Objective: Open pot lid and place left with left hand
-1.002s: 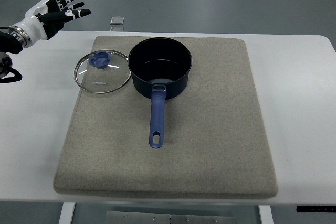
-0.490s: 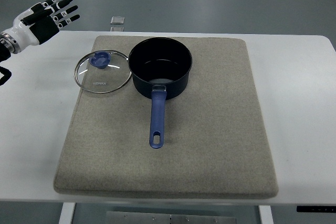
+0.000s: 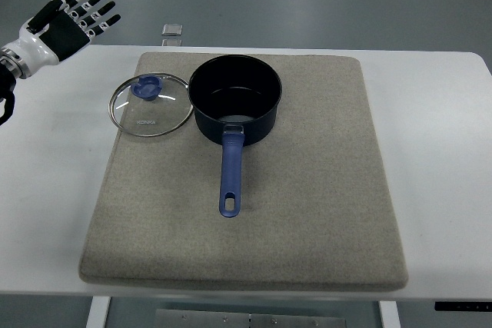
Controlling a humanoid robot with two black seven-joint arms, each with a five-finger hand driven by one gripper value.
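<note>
1. Top view finding: my left hand (image 3: 65, 22) is at the far left corner of the bench (image 3: 46, 190), raised, fingers spread wide, palm empty. It holds nothing.
2. Lid (image 3: 150, 104): glass with a blue knob (image 3: 145, 88), lying flat on the grey mat (image 3: 307, 213) near the mat's far left corner, knob up. Its right rim sits just beside the pot (image 3: 234, 100); whether the two touch I cannot tell.
3. Pot: open and uncovered, toward the mat's far edge, blue handle (image 3: 231, 174) pointing toward the near edge.
4. Judgement: the lid is off and lies left of the pot, so the placing appears done. The step in hand is clearing my arm away.
5. To do that well: keep my fingers open, retreat high and outward over the bench's left edge, and avoid sweeping low across the lid's knob.
6. Risk: a low pass could nudge the lid against the pot or slide it off the mat's left edge.
7. Right hand: not visible.
</note>
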